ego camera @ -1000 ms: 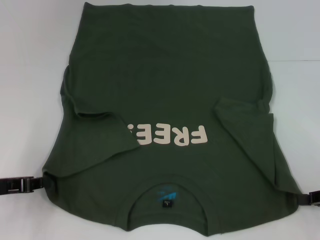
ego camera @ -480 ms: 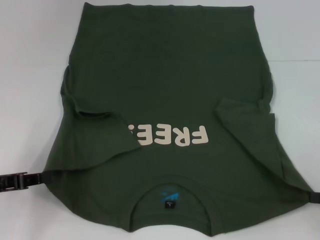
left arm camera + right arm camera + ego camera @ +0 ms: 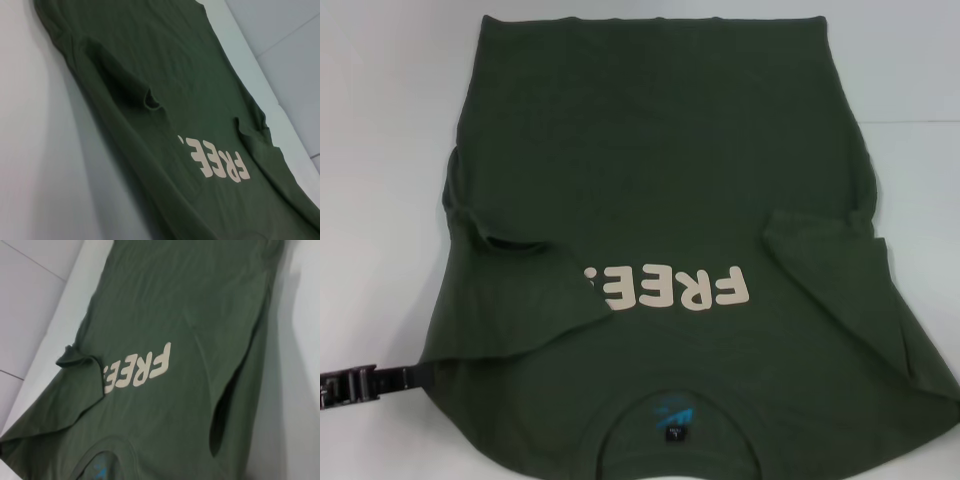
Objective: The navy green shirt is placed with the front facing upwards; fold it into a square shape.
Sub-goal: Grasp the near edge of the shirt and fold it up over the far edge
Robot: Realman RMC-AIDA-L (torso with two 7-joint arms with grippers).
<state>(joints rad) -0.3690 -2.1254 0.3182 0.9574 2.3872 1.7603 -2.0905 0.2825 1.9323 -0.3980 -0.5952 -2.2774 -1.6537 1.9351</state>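
My left gripper (image 3: 360,383) sits low at the shirt's shoulder edge, on the collar end nearest me, its dark body touching or just under the cloth; it is nearly shut, most likely pinching fabric. My right gripper is out of sight in all views, so I can say nothing of it.

The navy green shirt (image 3: 660,170) lies flat on the white table (image 3: 380,120), front up, collar toward me and hem at the far end. Both sleeves are already turned inward over the chest: the left sleeve (image 3: 525,300) covers the end of the lettering, and the right sleeve (image 3: 840,265) lies just beside its other end.

I judge it soft, light cotton, limp and likely to drag and wrinkle over the table, not slip. It should be taken at the shoulder corners on either side of the collar (image 3: 675,400), pinching both layers so the sleeves stay tucked.

The cream block letters (image 3: 670,288) read "FREE", upside down from my seat. Inside the collar there is a small blue print (image 3: 672,412) and a black tag (image 3: 673,435), both too small to read.
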